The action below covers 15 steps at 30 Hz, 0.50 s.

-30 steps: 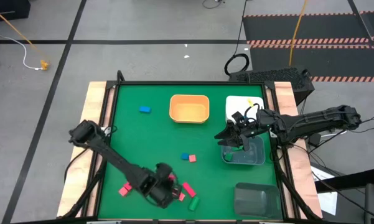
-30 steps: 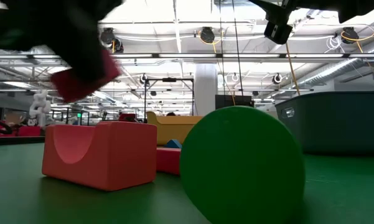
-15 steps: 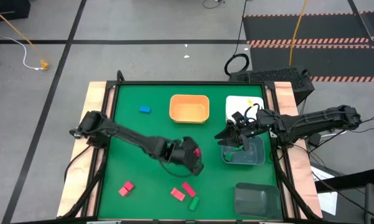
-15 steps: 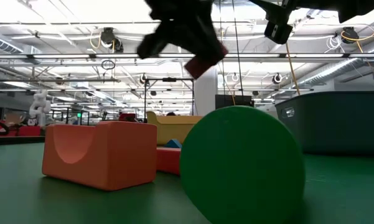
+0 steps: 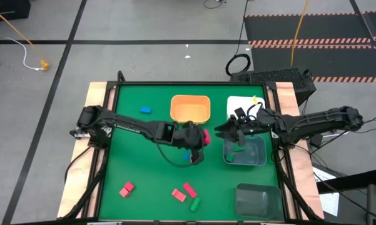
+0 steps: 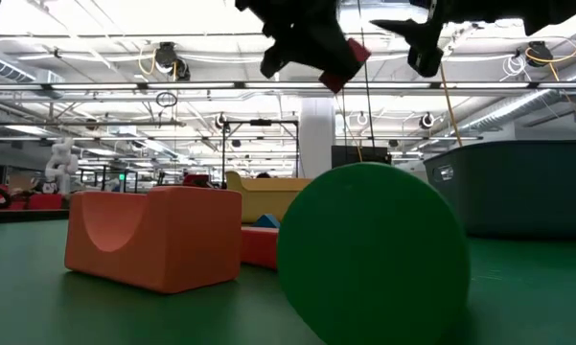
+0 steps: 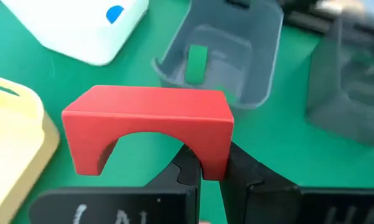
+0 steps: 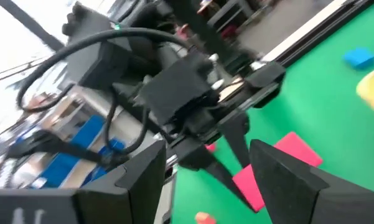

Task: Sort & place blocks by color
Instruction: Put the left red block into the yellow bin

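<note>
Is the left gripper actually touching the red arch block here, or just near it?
Touching. In the left wrist view the left gripper has its two dark fingers pinched on one leg of the red arch block, which hangs clear of the table.

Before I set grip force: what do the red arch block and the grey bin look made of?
Red arch block, clamped in the left gripper: looks like painted wood or dense foam, matte with crisp edges and no glare; I can't tell which. Grey bin: thin translucent plastic, since the green piece inside and the mat show through its walls.
</note>
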Available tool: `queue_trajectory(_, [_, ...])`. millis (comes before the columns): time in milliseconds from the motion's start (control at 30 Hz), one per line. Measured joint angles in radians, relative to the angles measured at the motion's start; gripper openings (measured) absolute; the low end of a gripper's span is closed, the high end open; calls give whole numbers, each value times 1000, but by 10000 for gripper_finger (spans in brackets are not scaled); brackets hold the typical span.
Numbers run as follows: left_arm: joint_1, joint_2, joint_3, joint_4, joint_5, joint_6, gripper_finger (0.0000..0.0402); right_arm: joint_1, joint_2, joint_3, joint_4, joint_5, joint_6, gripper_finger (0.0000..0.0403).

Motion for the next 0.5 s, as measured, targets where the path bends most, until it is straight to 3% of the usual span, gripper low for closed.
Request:
queue_trajectory(133, [47, -14, 0, -31, 70, 84, 30, -39, 0, 0, 1, 58, -4, 222])
queue_trajectory(333, [138, -71, -13, -233, 154, 187, 31, -97, 0, 0, -4, 148, -5, 222])
queue_trajectory(500, [224, -144, -83, -244, 175, 346, 30, -129, 6, -7, -26, 277, -1, 222])
